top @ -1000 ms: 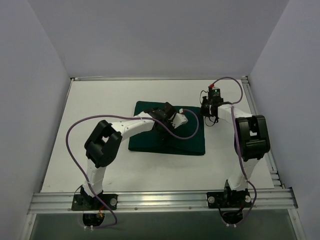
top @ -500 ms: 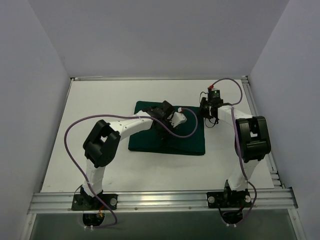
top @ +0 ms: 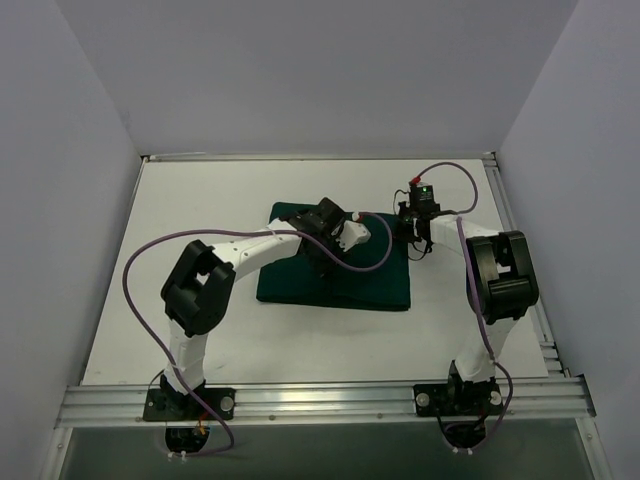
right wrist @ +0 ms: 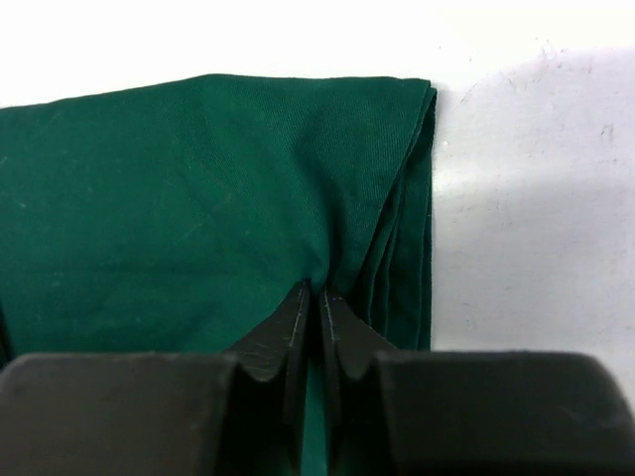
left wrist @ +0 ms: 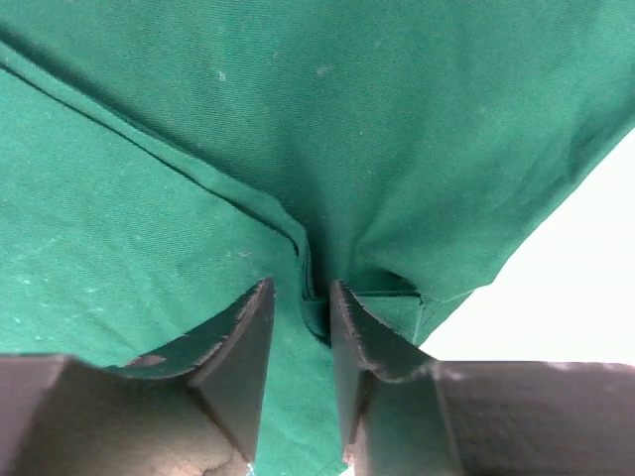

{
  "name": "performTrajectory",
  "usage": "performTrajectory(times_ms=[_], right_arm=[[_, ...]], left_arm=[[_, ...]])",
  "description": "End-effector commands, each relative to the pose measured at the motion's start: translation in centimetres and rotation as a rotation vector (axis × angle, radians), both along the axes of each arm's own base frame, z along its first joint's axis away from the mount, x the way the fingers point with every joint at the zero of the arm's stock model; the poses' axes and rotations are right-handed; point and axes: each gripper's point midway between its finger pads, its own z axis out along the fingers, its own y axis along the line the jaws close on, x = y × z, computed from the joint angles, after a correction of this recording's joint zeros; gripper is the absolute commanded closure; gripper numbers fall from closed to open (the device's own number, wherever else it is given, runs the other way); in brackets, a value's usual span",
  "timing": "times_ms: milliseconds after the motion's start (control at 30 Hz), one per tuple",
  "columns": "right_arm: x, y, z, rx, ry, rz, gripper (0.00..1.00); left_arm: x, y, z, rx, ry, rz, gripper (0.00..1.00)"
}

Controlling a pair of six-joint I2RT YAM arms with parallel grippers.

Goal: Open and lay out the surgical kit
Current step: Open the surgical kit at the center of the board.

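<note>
The dark green cloth wrap lies folded on the white table, still closed. The steel tray and the silver instruments are hidden. My left gripper is over the middle of the wrap. In the left wrist view its jaws stand close together on a raised fold of the cloth, and creases run into the pinch. My right gripper is at the wrap's far right corner. In the right wrist view it is shut on the top layer of cloth, beside the stacked folded edges.
White table lies all round the wrap, with bare surface right of the cloth edge. White walls stand at the back and sides. Purple cables loop from both arms, and the left arm's cable crosses above the wrap.
The left gripper has shifted slightly towards the far side over the wrap. The right gripper has moved down a little at the wrap's corner.
</note>
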Motion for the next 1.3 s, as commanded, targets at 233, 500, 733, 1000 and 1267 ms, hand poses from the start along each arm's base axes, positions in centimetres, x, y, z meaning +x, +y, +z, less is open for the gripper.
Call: performTrajectory(times_ms=[233,500,733,1000,1267], right_arm=[[-1.0,-0.4,-0.6,-0.027,0.023,-0.017,1.0],[-1.3,-0.7,-1.1,-0.044,0.037,-0.018,1.0],[-1.3,-0.9,-1.6,-0.055,0.044,-0.019,1.0],[-0.6,-1.2,-0.5,-0.093,0.024,-0.03,1.0],[0.2,-0.8,0.5,-0.124,0.012,-0.021,1.0]], left_arm=[[0.1,0.5,3.2,-0.06,-0.013,-0.006,0.97],[2.8,4.1,7.1,-0.167,-0.022,0.113,0.98],[5.1,11.0,9.9,-0.241,-0.053,0.253,0.98],[8.3,24.9,9.1,-0.233,-0.126,0.569,0.98],[7.4,36.1,5.1,-0.198,-0.114,0.84,0.98]])
